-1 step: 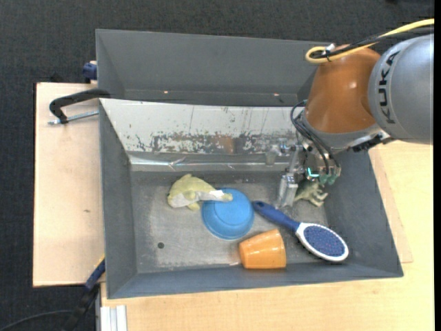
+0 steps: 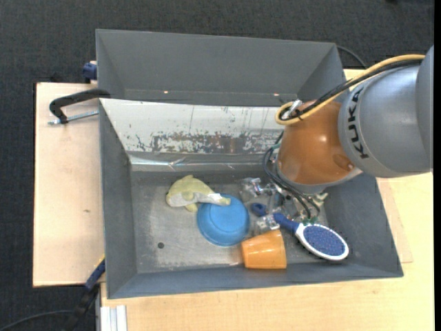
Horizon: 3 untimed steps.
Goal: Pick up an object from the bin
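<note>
A crumpled pale-yellow thing (image 2: 185, 193) lies left on the floor of the bin (image 2: 148, 243), touching a blue bowl (image 2: 222, 223), with an orange cup (image 2: 264, 252) just right of it. My gripper (image 2: 265, 204) hangs low between that bowl and a blue-bristled brush (image 2: 324, 241); I cannot tell whether it is open or closed.

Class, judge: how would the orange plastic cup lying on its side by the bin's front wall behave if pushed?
The orange plastic cup lies on its rounded side, so a push would probably roll it, though the round blue bowl beside it may block that. Its smooth wall may slip; as a cup it is likely light.
</note>
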Available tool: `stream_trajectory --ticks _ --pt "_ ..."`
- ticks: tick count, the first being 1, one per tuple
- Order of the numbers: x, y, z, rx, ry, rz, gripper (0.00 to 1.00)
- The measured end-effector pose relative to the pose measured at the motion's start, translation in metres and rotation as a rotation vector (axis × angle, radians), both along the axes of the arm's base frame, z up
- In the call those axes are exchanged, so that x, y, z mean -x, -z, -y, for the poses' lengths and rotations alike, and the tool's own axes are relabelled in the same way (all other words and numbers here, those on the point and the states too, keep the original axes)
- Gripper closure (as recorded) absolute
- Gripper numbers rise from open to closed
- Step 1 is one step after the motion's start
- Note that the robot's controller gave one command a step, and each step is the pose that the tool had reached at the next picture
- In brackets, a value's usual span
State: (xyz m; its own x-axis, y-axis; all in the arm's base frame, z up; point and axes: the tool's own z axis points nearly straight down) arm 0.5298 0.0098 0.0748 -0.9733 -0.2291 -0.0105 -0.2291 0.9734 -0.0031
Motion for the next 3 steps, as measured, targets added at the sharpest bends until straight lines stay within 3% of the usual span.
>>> stream_trajectory --ticks 1,2,3 --pt "0.022 -0.010 0.069 -0.004 0.200 0.009 0.00" --pt "0.017 -0.013 0.067 -0.008 0.198 0.029 1.00" --pt "-0.007 -0.155 0.081 -0.002 0.216 0.005 1.00"
